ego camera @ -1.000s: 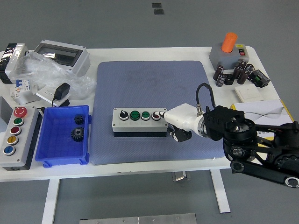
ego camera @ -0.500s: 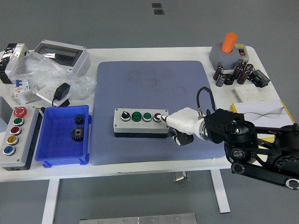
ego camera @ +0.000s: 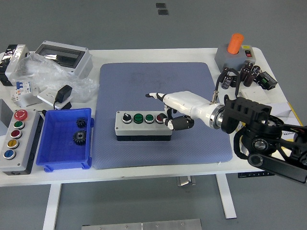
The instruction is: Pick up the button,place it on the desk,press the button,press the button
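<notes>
The grey button box (ego camera: 143, 126) lies flat on the blue mat (ego camera: 144, 81), with a black knob, two green buttons and a red button in a row on top. My right hand (ego camera: 169, 109) hovers above the box's right end. Its white index finger (ego camera: 154, 96) points left, past the box's far edge, and touches nothing. The other fingers (ego camera: 176, 123) are curled under the palm, next to the red button, and hold nothing. The left arm is out of sight.
A blue bin (ego camera: 65, 139) with two gears sits left of the mat, and a longer button station (ego camera: 15, 140) lies at the far left. Plastic bags and an enclosure (ego camera: 62, 56) fill the back left. Capacitors (ego camera: 240, 76), an orange-capped block (ego camera: 233, 51) and papers (ego camera: 268, 112) are on the right.
My right hand has lifted off the red button at the box's right end and swung up and left; its index finger now points over the mat behind the box.
</notes>
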{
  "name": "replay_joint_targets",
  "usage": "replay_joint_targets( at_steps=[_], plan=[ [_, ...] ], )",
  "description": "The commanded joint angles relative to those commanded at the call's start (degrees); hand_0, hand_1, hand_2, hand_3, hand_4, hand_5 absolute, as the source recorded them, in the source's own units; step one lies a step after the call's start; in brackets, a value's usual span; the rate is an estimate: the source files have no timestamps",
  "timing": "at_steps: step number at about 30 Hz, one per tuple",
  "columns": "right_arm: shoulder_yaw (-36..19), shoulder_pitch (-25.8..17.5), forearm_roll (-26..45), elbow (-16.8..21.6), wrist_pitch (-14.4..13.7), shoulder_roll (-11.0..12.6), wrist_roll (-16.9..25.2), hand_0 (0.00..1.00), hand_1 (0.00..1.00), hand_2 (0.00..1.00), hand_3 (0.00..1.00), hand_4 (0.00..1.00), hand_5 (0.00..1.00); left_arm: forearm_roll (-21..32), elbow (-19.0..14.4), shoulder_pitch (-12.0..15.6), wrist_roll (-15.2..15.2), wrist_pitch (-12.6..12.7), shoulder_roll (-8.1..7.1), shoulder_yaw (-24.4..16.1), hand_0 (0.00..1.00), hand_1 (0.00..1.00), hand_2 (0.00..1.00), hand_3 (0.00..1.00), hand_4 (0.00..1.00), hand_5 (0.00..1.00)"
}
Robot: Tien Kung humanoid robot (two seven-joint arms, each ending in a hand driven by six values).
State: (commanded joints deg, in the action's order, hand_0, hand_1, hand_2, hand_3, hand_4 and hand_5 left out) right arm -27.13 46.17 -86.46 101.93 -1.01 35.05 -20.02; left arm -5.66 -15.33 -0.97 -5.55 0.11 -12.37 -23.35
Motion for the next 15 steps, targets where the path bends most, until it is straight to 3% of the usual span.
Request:
replay_joint_targets(
  at_steps=[5,6,11,12,15],
  plan=[
    [-6.5,-4.4,2.1,0.0,-8.3,0.8,6.4,0.425,0.455,0.273,0.998,0.429,0.125,-0.3,0.2,0.2,0.0,0.1,0.11,0.2,0.643,0.635,0.586,0.564,0.442,0.002],
    [-7.9,-5.6,2.1,0.0,-9.9,0.7,7.6,0.612,0.596,0.620,0.895,0.799,0.443,-0.3,0.2,0.2,0.0,0.1,0.11,0.2,0.643,0.636,0.586,0.564,0.442,0.002],
    [-14.3,-11.3,1.1,-1.5,-15.5,-0.3,11.0,0.612,0.596,0.620,0.895,0.799,0.443,-0.7,0.4,0.2,0.3,0.4,0.07,0.0,0.643,0.636,0.586,0.564,0.442,0.002],
    [-15.8,-12.6,1.0,-1.9,-16.0,-0.5,11.5,0.707,0.705,0.735,0.831,0.815,0.513,-0.6,0.5,0.2,0.3,0.4,0.08,0.0,0.643,0.636,0.586,0.564,0.445,0.002],
    [-19.6,-16.1,0.7,-3.0,-16.8,-0.8,12.4,0.707,0.705,0.735,0.831,0.815,0.513,-0.5,0.5,0.1,0.3,0.5,0.14,0.1,0.643,0.636,0.586,0.564,0.445,0.002]
  ],
)
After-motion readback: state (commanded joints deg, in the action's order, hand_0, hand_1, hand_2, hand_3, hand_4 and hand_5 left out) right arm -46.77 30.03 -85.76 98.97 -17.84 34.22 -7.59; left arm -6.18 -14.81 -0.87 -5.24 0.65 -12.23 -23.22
